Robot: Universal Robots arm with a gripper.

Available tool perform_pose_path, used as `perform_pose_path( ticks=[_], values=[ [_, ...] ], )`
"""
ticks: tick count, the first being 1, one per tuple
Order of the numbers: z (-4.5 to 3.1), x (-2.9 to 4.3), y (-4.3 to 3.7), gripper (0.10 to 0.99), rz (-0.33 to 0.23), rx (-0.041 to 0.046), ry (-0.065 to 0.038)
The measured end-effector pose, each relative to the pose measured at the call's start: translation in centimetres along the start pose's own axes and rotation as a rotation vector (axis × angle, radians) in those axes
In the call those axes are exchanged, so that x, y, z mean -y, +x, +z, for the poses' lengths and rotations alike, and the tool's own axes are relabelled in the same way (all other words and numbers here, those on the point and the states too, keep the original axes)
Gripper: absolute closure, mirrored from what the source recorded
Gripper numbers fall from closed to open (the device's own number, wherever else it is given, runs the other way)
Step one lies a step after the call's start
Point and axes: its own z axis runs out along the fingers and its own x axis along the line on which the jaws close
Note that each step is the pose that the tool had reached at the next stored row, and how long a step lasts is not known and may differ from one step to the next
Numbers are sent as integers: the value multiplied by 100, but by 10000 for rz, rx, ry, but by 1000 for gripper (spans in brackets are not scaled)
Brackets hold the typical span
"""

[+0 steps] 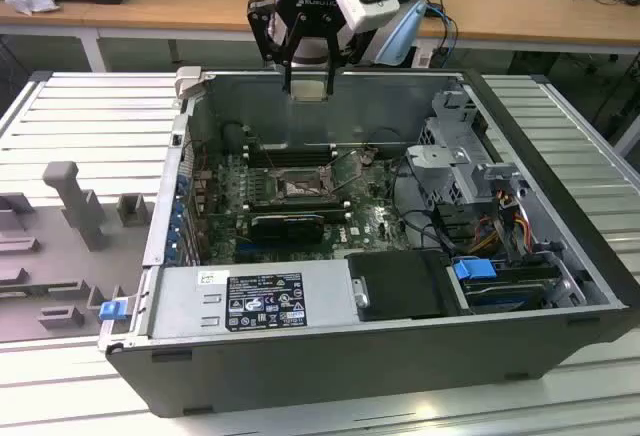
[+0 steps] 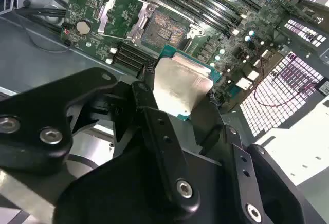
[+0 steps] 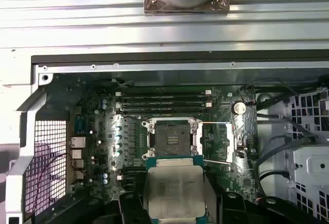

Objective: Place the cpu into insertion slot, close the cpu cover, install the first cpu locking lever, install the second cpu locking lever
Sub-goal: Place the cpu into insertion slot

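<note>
**Cpu clamped in hand above the open case**

Gripped the cpu (image 1: pixel 309 90) by two opposite edges, with the fingers of the hand (image 1: pixel 310 77) shut tight on it. Held it level, silvery face showing in both wrist views and a green rim around that face. Hung in the air, touching nothing else, near the far wall of the case (image 1: pixel 400 356) in the exterior view. Saw the case lying on its side on the ribbed table (image 1: pixel 90 96), open side up, with the green board (image 3: pixel 103 147) bare inside.

Showed the slot (image 3: pixel 172 139) near the middle of that board, dark centre exposed inside its shiny rim, well apart from the cpu. Showed the cover (image 2: pixel 140 22) folded back off the slot and lying just beside it, with board visible through its square cut-out.
</note>
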Motion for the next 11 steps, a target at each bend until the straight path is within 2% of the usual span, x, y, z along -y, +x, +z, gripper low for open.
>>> perform_pose_path(
  ticks=[3, 6, 9, 11],
  values=[
    [0, 0, 0, 557, 659, 59, -12],
    [39, 4, 0, 557, 753, 61, -13],
    [43, 5, -1, 557, 859, 70, -14],
    [45, 5, -1, 557, 1176, 98, -20]
  ],
)
